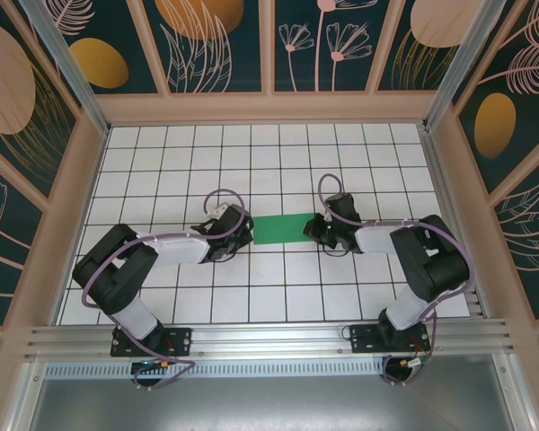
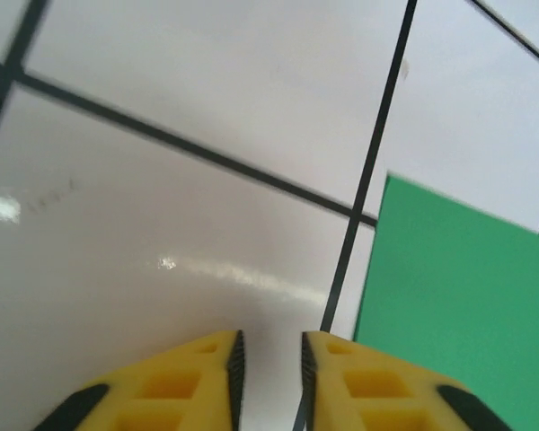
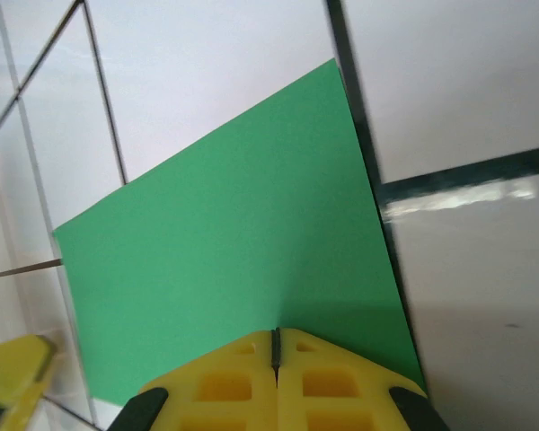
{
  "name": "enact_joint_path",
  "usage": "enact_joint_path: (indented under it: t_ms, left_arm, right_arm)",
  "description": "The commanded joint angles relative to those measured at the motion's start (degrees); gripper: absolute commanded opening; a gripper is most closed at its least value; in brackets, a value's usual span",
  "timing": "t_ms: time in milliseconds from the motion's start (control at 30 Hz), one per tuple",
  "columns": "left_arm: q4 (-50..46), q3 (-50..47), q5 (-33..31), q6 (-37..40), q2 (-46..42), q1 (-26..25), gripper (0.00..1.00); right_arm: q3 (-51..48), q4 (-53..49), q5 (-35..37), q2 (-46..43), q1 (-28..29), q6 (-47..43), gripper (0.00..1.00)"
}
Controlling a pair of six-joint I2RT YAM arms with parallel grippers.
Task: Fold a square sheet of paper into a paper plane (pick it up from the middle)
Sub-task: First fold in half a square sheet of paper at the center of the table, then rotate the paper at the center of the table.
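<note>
There's the flat bright-green rectangle of folded paper on the table, seemingly 1 fold in, nose and wings left. Just left of it the left gripper stands slightly parted, empty, while the right gripper is closed at its right edge.

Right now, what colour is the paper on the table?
The paper is plain bright green, clearest in the right wrist view.

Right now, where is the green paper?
In the top view the paper lies flat mid-table between the two grippers, its left end beside the left gripper and its right end at the right gripper.
</note>
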Motion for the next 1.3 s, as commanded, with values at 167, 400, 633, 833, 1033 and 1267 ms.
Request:
enact_joint_path:
  t_ms: [167,400,633,833,1033,1267]
  left_arm:
    - [-9.90,8.19,-2.24,13.32,-4.56,6.52,0.52]
    - [-11.42,8.15,-0.53,15.84,-8.36,14.76,0.80]
    - [-13.38,6.08,1.11,17.55,-11.46,21.66,0.98]
    - [-14.64,5.06,1.62,19.46,-13.01,24.68,0.99]
    - [-15.09,5.83,2.82,20.25,-12.81,25.46,0.99]
    - [-14.63,7.65,7.05,21.27,-10.70,25.46,0.99]
  right_arm:
    - [13.90,-18.06,8.53,-1.09,5.34,-8.83,0.06]
    - [26.72,-19.71,8.48,11.57,12.25,-8.04,0.07]
    - [38.72,-23.43,8.37,22.67,16.45,-7.44,0.07]
    - [41.86,-27.74,7.87,26.76,18.53,-8.40,0.06]
    - [38.44,-36.01,3.45,24.78,21.58,-18.51,0.06]
    - [31.51,-37.54,6.58,12.97,20.51,-17.59,0.11]
